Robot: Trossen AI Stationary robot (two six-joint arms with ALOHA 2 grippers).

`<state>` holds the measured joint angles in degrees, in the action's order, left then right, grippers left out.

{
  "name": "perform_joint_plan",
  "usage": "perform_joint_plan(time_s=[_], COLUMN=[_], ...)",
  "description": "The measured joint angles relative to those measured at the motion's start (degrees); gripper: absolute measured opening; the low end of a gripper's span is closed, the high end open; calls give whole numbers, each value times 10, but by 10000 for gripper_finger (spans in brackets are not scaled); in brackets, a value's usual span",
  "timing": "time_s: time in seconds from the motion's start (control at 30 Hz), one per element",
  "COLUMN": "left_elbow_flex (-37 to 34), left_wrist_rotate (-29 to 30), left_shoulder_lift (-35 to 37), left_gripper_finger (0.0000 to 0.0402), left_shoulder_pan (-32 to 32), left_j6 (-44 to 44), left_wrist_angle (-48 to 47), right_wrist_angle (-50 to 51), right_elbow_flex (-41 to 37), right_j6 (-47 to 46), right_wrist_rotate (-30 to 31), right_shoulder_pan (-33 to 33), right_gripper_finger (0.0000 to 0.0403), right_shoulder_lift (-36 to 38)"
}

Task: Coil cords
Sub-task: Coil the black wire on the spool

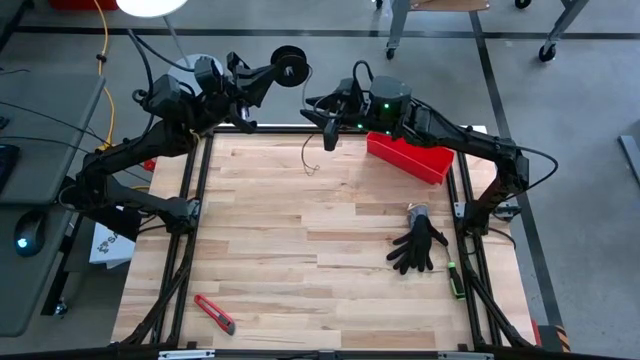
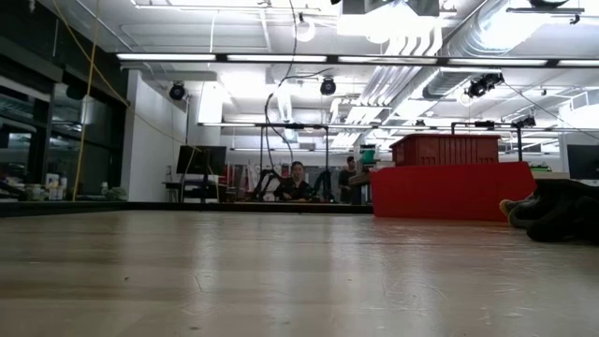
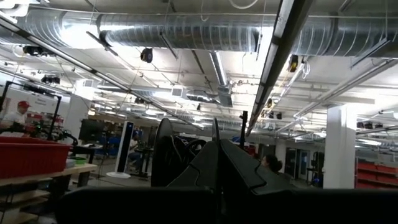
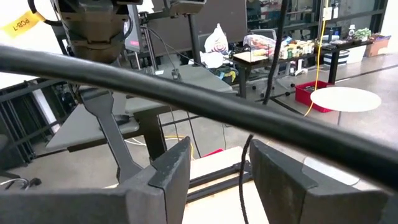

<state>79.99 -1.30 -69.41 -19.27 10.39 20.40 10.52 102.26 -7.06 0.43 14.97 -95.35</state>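
Both claws hang above the table's [image 1: 300, 240] far edge: left claw [image 1: 278, 68] clamped on the spool [image 1: 290, 62], right claw [image 1: 327, 128] parted around the cord [image 1: 307, 150]. Slack cord could slip free and tangle, I judge.

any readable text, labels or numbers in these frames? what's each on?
Yellow tag, right wrist view: dark characters on it, too blurred to read.
White bag on the far bench: a printed mark, too small to read.
White box beside the table, high view: dark print, too small to read.
Nothing else carries legible text.
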Motion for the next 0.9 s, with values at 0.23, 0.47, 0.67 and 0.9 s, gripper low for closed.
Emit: perform_joint_plan(time_s=[0.23, 0.47, 0.67, 0.9], left_elbow_flex=[0, 0, 0, 0], left_wrist_rotate=[-3, -3, -2, 1], left_shoulder_lift=[0, 0, 0, 0], left_gripper_finger=[1, 1, 1, 1], left_shoulder_pan=[0, 0, 0, 0], left_j6=[10, 5, -5, -6], left_wrist_angle=[0, 5, 10, 11], right_wrist_angle=[0, -15, -19, -18], right_elbow_flex=[0, 0, 0, 0], right_j6=[-13, -31, -12, 1], right_wrist_rotate=[0, 0, 13, 25], right_shoulder_pan=[0, 0, 0, 4], right_gripper_finger=[158, 158, 158, 143], right_shoulder_lift=[0, -7, -10, -10])
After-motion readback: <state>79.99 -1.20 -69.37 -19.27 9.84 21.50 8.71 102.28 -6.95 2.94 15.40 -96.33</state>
